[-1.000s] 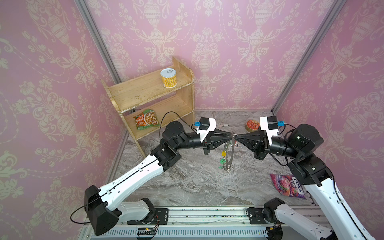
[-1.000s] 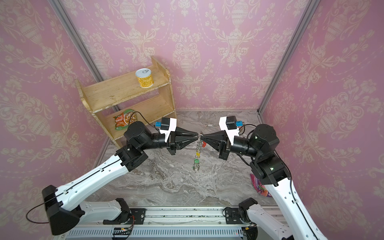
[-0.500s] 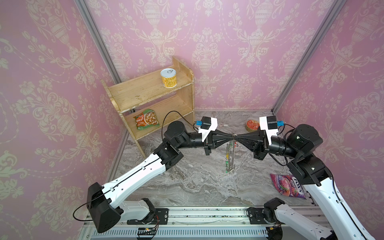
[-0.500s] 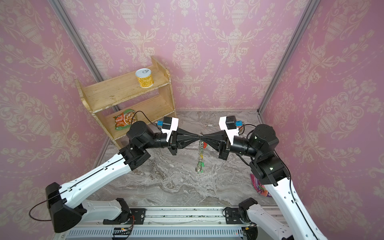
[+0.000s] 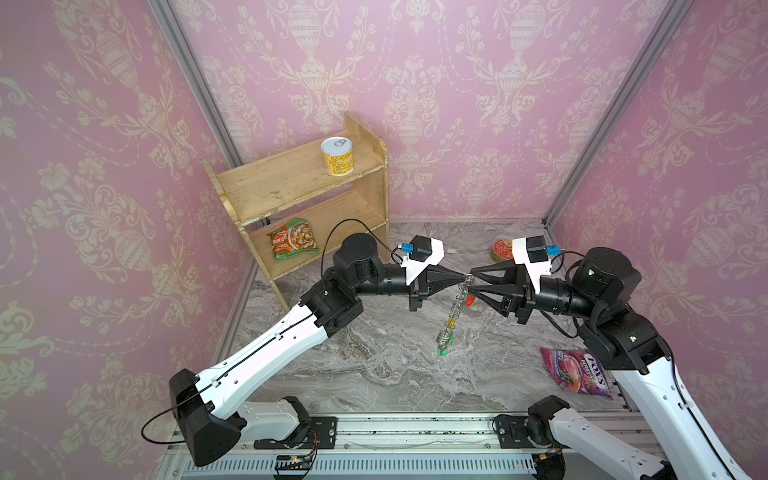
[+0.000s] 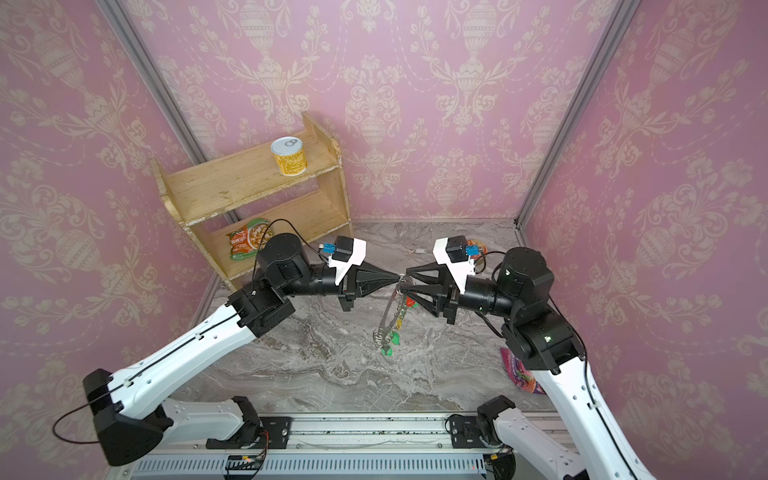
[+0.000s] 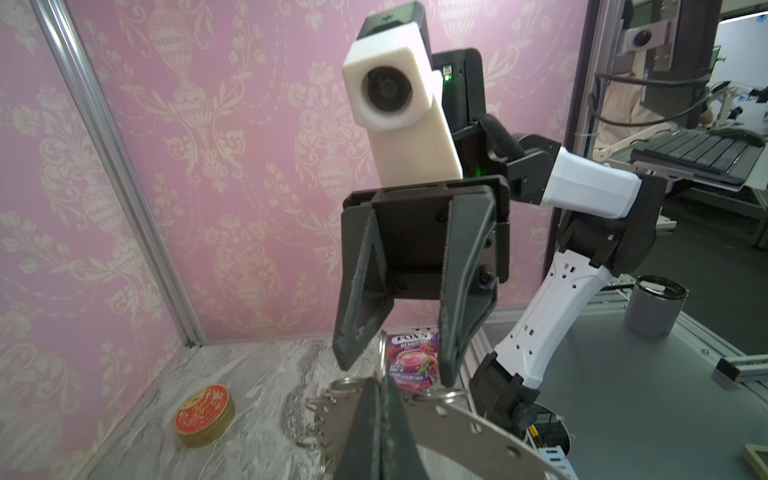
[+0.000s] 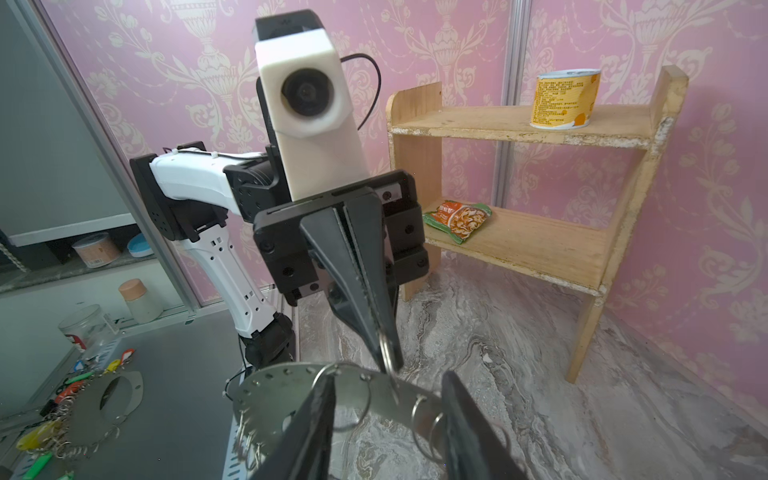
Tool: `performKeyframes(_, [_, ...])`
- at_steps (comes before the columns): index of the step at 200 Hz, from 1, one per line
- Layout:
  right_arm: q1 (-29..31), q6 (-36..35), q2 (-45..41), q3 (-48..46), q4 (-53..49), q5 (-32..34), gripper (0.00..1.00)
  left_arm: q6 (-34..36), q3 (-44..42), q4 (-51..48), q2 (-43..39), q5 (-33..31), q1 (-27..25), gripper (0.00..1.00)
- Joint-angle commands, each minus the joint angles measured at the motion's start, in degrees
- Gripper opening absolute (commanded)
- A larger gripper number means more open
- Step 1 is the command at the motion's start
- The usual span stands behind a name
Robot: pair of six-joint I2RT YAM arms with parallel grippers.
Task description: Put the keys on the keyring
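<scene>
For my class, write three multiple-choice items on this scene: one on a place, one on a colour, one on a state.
1. Where is the can? A) table B) top shelf C) lower shelf
2. What colour is the tin lid? A) blue B) green C) red
3. How is the right hand? A) open B) shut on the tin C) shut on the can
Answers: 1 B, it stands on the upper board; 2 C, the lid shows red; 3 A, its fingers stand apart beside the keyring, which the left hand pinches.

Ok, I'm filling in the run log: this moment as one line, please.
left jaws: shut on keyring loop | right jaws: open around rim | keyring: hangs from left jaws, keys dangling
</scene>
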Motion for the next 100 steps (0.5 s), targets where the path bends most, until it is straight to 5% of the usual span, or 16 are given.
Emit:
performKeyframes(1, [0.2, -8.2, -0.8, 3.7, -14.4, 4.4, 0.56, 15.9, 9.5, -25.0, -0.4, -5.2, -0.6, 0.00])
performKeyframes(33, [0.2, -10.5, -1.5, 3.8, -16.9, 6.4, 0.60, 25.7, 24.1, -50.5, 5.8, -10.9, -1.0, 0.00])
performKeyframes(100, [0.4, -8.5, 0.1, 0.6, -5.9, 2.2, 0.57, 30.1, 32.5, -61.1, 10.5, -18.8, -4.7, 0.00])
